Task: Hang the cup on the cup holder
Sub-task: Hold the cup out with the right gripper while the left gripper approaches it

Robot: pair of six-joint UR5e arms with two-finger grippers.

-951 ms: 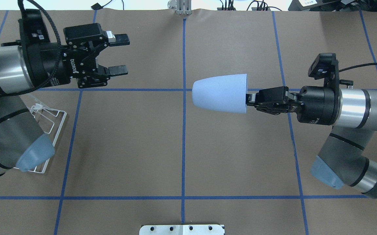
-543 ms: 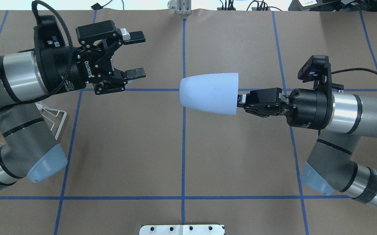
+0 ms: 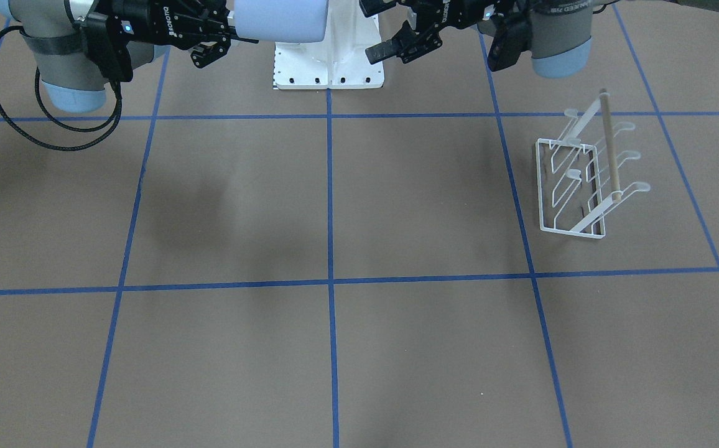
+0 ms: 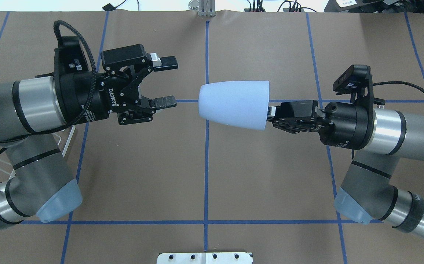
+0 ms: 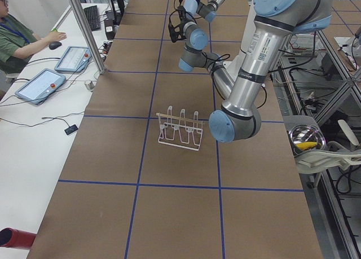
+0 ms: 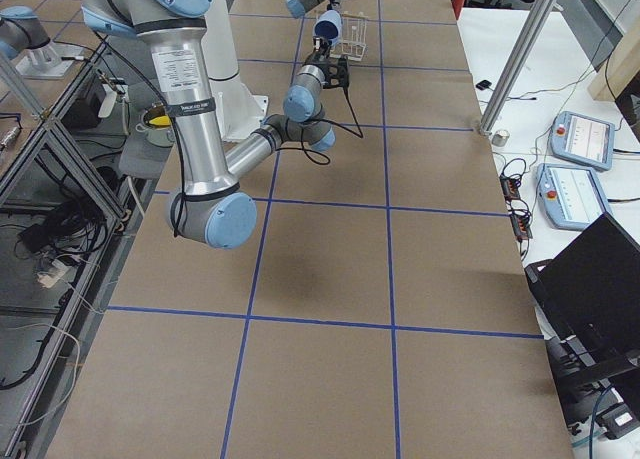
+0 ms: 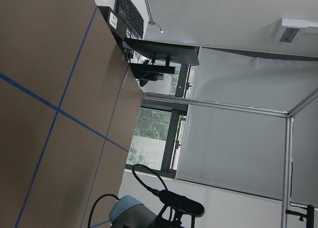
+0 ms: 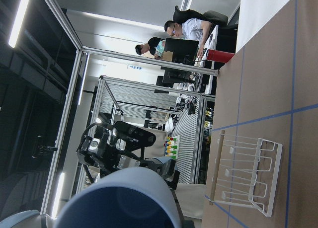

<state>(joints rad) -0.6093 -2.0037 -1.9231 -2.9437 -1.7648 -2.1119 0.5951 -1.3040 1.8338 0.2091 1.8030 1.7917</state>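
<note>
Two tools face each other above the surface (image 4: 142, 165). "ROBOTIQ" reads on the left tool (image 4: 171, 82); its fingers are spread wide, nothing between them. Right tool (image 4: 272, 113) pinches the rim of the cup (image 4: 234, 104), which lies sideways in the air, base toward the left tool, a small gap between. Cup's inside seen through its open end. Front view shows the holder (image 3: 611, 155) whole, standing on the surface; overhead hides most of it behind the left arm.

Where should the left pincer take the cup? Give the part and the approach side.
Grip the cup near its narrow base, across the tapered wall. It lies horizontal in mid-air, base toward the open left pincer, while the right pincer holds the rim. Probably come from the robot's left, along the cup's axis.
</note>
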